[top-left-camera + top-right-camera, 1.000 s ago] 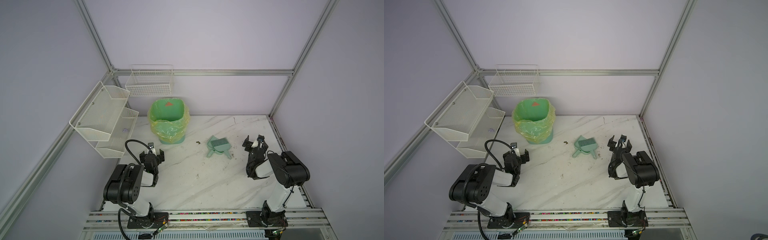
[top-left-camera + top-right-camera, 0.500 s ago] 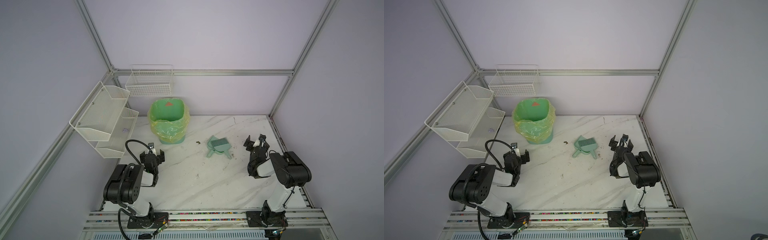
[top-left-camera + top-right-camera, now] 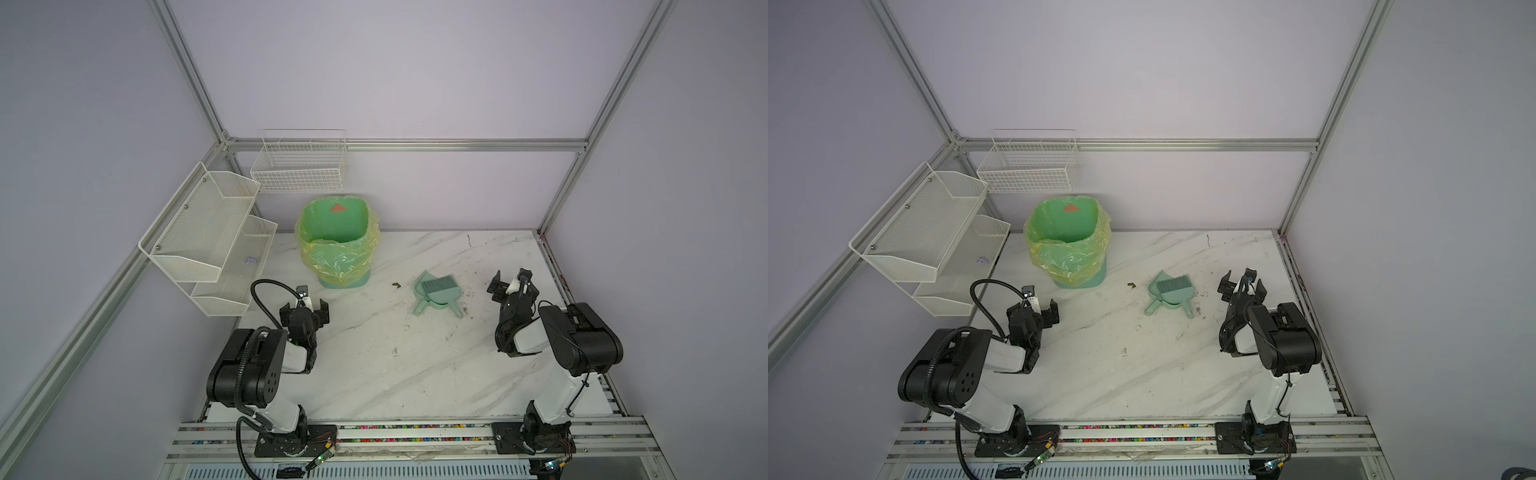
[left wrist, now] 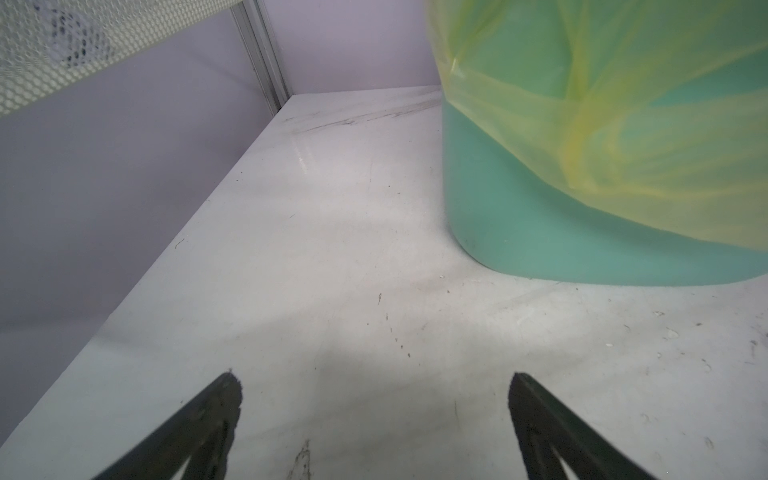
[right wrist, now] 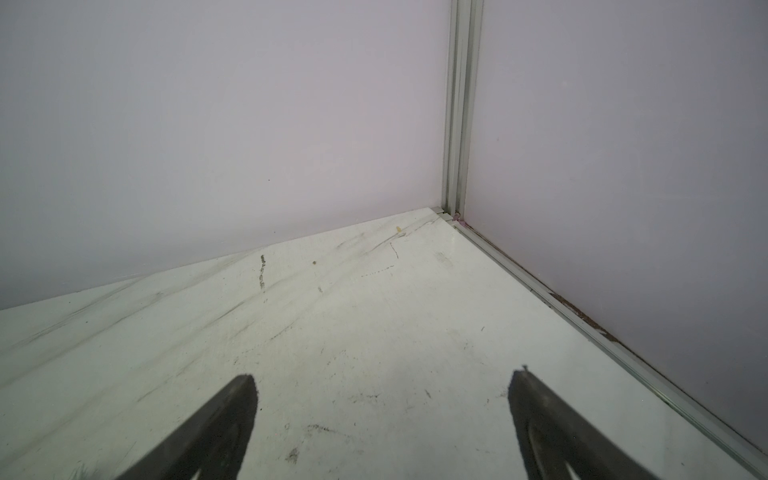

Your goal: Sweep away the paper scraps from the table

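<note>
Presently entered: one white marble-patterned desk (image 3: 395, 374) with grey veins, scuffed and edged by aluminium rails. Blue or yellow-green paper scraps: none shows on the desk in any view. Whether any lie in the mint-green plastic bin with the yellow-green liner (image 3: 332, 253), at the far left of the desk, cannot be told. One mint-green plastic dustpan (image 3: 444, 298) with a matching short-bristled hand brush (image 3: 436, 286) lying in it, right of centre. Its long axis runs far to near, bristles at the far end and both handles splayed toward the front rail. One tiny dark brown speck (image 3: 395, 284) just left of the pan. One small pale lilac wad (image 3: 250, 260) in the white mesh wall shelf (image 3: 199, 232), off the desk. Left jaws: apart, empty, low over the desk and facing the bin's base. Right jaws: apart, empty, facing the far right corner. The pan set lies to the right jaws' left, near them, and well apart from the left jaws, so the black-and-white right arm (image 3: 577, 345) is judged the nearer one for any pickup. It would need to turn toward the handles first.
</note>
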You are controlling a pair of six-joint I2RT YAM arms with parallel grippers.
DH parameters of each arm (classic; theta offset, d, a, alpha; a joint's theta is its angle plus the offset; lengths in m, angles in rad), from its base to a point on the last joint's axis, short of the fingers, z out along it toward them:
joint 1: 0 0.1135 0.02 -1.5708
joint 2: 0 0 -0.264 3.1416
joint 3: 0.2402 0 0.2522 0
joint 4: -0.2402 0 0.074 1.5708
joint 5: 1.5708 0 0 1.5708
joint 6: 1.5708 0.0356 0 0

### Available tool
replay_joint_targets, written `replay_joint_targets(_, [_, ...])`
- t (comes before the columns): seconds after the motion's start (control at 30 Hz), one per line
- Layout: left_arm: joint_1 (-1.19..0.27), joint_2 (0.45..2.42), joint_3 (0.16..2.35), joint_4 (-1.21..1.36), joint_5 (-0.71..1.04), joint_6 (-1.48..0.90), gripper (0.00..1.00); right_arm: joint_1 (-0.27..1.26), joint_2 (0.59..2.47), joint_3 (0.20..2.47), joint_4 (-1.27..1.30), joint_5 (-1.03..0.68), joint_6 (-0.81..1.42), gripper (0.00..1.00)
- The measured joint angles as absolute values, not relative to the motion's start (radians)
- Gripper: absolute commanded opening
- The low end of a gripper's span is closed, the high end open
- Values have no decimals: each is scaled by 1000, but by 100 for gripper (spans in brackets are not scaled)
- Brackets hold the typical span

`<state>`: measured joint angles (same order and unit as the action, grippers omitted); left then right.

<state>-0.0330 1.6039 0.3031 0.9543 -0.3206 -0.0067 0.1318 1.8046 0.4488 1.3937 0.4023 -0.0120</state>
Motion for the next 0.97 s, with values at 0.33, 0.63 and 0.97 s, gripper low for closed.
replay_joint_targets(0.33, [-33,1604,303,954,-321,-7,100,132,1805,449,1394,402,-12,97])
replay_joint_targets(0.63, [-33,1604,303,954,-321,-7,100,132,1805,449,1394,402,-12,97])
replay_joint_targets(0.97, [-33,1604,303,954,-321,-7,100,132,1805,449,1379,400,-10,97])
